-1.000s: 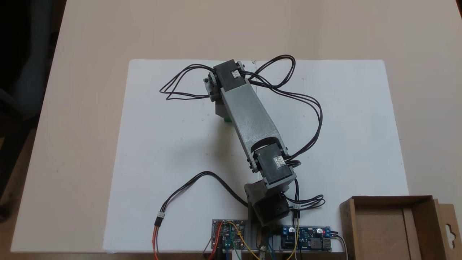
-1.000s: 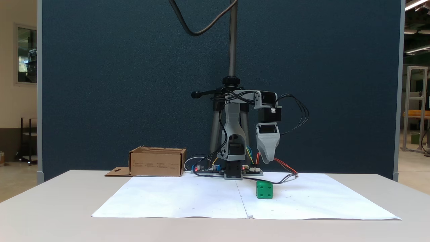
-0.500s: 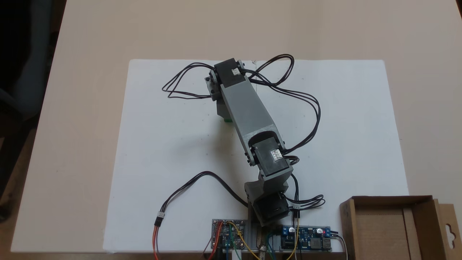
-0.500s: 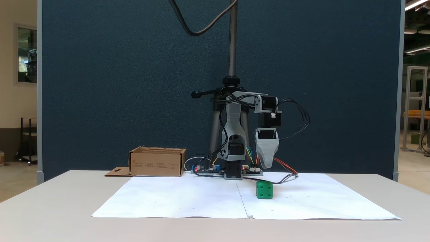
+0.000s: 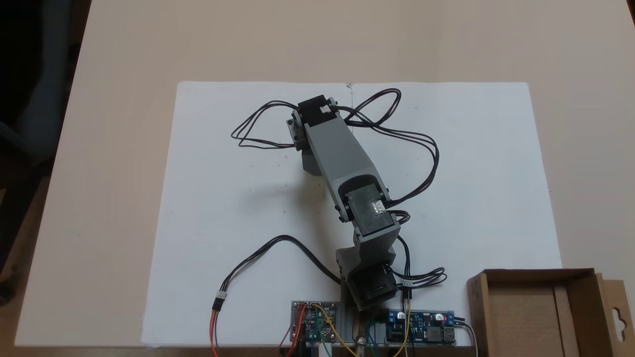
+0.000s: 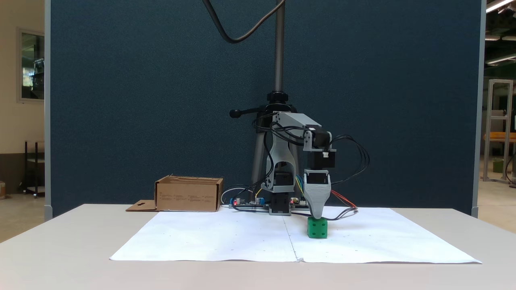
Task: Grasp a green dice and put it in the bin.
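The green dice (image 6: 317,228) sits on the white paper sheet (image 6: 225,237), right of the sheet's centre fold in a fixed view. My gripper (image 6: 317,216) hangs point-down directly over it, its grey tip at the dice's top face. Only one grey jaw faces this camera, so the spacing of the jaws cannot be read. From above, the grey forearm (image 5: 342,153) covers the dice and the gripper's tips. The bin (image 5: 580,297), a low brown cardboard box, stands at the lower right corner of the view from above, and the bin (image 6: 188,195) is at the left in the side-on view.
Two circuit boards (image 5: 421,332) and loose cables (image 5: 278,243) lie by the arm's base (image 5: 369,287). Black cable loops (image 5: 258,124) hang around the wrist. A tripod pole (image 6: 278,44) rises behind the arm in front of a dark blue partition.
The arm has lowered and the gripper has dropped from well above the dice down to its top. From above, the green sliver beside the forearm is now covered.
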### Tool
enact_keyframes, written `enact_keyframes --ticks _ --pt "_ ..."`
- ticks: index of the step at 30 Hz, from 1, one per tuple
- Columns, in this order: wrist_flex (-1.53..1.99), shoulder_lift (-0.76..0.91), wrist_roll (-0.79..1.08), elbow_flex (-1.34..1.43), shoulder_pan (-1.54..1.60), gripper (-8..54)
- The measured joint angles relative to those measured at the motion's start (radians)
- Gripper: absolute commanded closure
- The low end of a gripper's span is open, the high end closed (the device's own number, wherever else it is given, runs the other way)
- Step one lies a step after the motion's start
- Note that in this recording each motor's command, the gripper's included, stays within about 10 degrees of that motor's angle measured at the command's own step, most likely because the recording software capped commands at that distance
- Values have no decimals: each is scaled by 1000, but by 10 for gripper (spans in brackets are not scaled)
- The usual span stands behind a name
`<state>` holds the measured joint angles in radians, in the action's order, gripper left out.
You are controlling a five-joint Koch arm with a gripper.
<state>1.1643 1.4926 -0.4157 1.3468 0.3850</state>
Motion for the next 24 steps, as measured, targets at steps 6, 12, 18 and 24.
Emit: enact_keyframes --ticks 6,12,18,24 --pt "-52 -21 0 20 -2 33" --pt "-87 -61 0 20 -6 33" --pt "-92 -94 0 20 -11 33" --pt "-98 -123 0 21 -15 33"
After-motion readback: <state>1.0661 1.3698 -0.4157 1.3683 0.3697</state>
